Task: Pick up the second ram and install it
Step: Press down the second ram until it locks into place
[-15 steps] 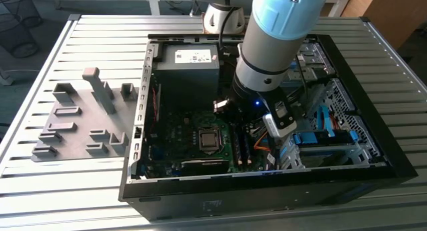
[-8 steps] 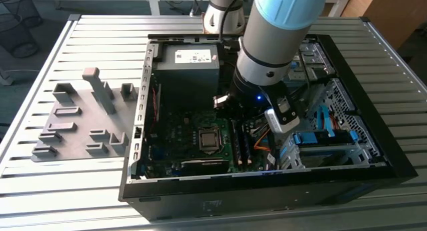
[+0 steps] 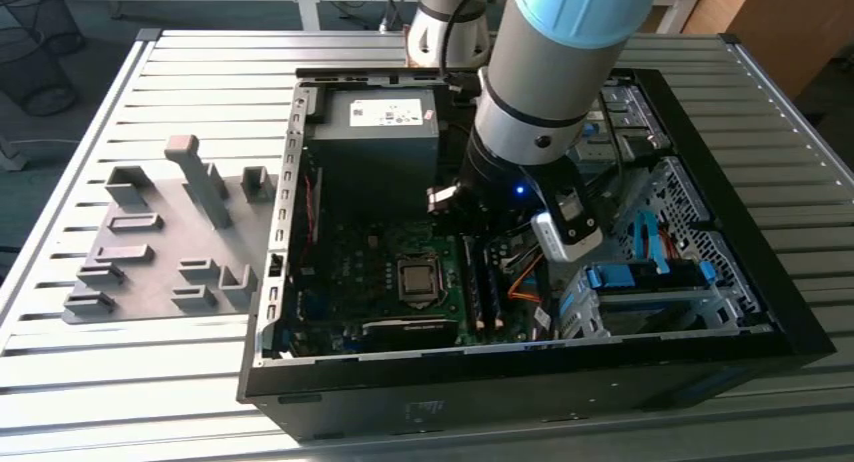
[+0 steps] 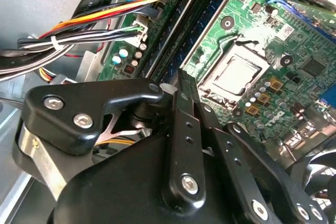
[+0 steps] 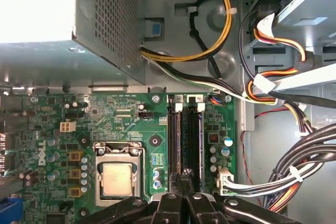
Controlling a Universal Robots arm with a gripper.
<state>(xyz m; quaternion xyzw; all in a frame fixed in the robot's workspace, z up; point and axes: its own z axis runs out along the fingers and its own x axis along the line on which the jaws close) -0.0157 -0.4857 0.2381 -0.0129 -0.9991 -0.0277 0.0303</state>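
My gripper reaches down into the open computer case over the green motherboard. Its black fingers are shut together, with nothing visible between them. The fingertips sit over the far part of the two side-by-side memory slots. A thin dark stick stands on edge in one slot and another in the slot beside it. In the second wrist view these sticks run away from the fingertips. I cannot tell which stick is the second ram. In the exterior view the sticks lie just below the arm's wrist.
The processor socket lies beside the slots. Cable bundles hang on the slots' other side, and the metal power supply box stands beyond the board. A grey slotted holder tray lies on the table at the exterior view's left. Blue drive-bay clips are in the case.
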